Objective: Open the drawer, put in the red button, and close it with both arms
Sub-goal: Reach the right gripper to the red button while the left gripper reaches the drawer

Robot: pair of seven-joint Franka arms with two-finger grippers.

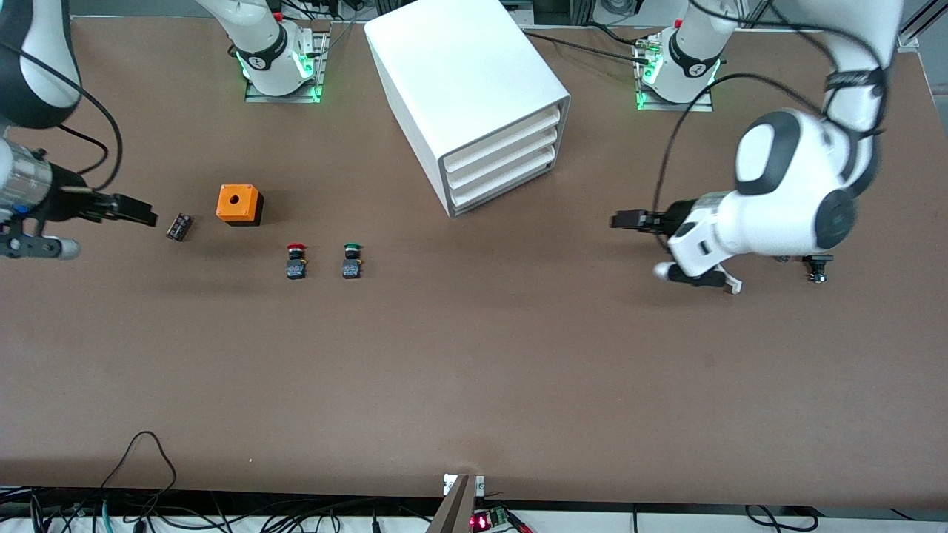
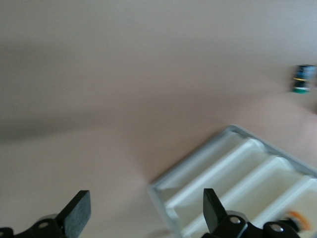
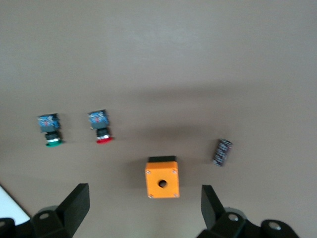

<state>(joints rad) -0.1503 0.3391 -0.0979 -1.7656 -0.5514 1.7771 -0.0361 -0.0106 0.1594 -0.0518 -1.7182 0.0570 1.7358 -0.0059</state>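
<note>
The red button (image 1: pixel 296 260) stands on the brown table, nearer to the front camera than the white cabinet (image 1: pixel 466 81) and toward the right arm's end. It also shows in the right wrist view as the red button (image 3: pixel 100 128). The cabinet's four white drawers (image 1: pixel 503 159) are all shut; the left wrist view shows the drawers (image 2: pixel 237 183) too. My right gripper (image 1: pixel 148 216) hangs open over the table near the right arm's end; in its wrist view the right gripper (image 3: pixel 143 198) is empty. My left gripper (image 1: pixel 618 220) is open and empty beside the cabinet, as its own view of the left gripper (image 2: pixel 146 203) shows.
A green-capped button (image 1: pixel 352 260) stands beside the red one. An orange box with a hole (image 1: pixel 239 204) and a small dark part (image 1: pixel 179 226) lie between the buttons and my right gripper. A black part (image 1: pixel 818 265) lies under the left arm.
</note>
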